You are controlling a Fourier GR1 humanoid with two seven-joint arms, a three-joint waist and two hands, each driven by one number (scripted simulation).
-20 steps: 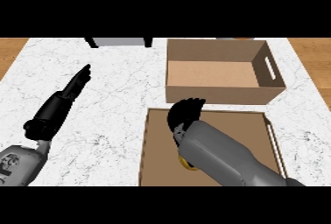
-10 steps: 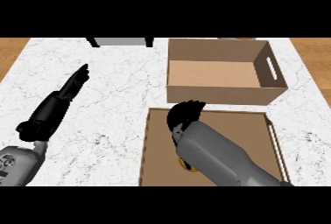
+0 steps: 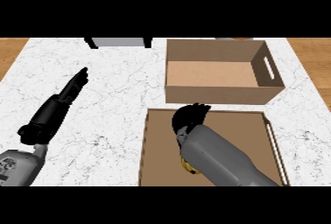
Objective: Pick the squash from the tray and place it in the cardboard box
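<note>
- The right hand (image 3: pixel 188 117) is over the tray (image 3: pixel 157 148), near its edge closest to the cardboard box (image 3: pixel 220 92), fingers curled downward.
- Under its forearm, a yellow bit of the squash (image 3: pixel 188 167) shows in the tray.
- The left hand (image 3: pixel 65 96) rests on the counter (image 3: pixel 116 87) left of the tray, fingers straight.

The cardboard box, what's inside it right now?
The cardboard box shows only its bare brown floor and inner walls; no squash is in it. The near wall hides a strip of the floor behind it. A bit of yellow shows under the right forearm, over the tray.
</note>
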